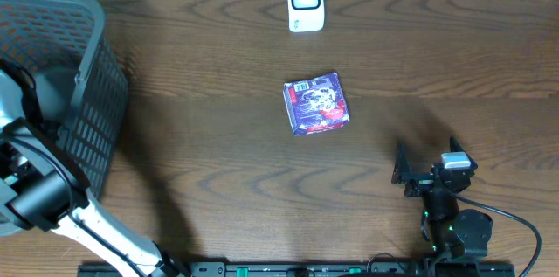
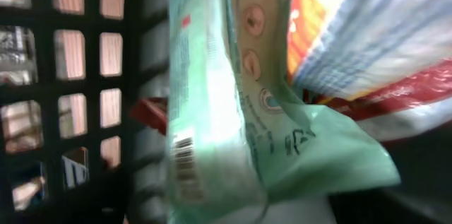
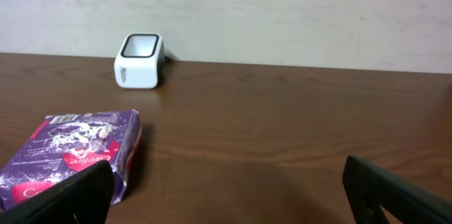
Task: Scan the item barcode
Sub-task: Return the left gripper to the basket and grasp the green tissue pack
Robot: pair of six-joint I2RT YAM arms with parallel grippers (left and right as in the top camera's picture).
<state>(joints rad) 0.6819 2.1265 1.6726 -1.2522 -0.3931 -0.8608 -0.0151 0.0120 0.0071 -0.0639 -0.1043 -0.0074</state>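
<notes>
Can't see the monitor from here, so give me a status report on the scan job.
Right pincer open, empty. Left pincer unseen, down in basket, camera tight on green packet. Purple packet mid-table, apart from scanner. Nothing between them.

Barcode [image 2: 185,157] on pale green packet [image 2: 233,104], barcode label [image 1: 303,87] on purple packet [image 1: 316,104], lettering unreadable

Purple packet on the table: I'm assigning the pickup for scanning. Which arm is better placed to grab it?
Right. The right hand is open and faces the purple packet and the scanner. The left arm is down in the basket, farther away.
</notes>
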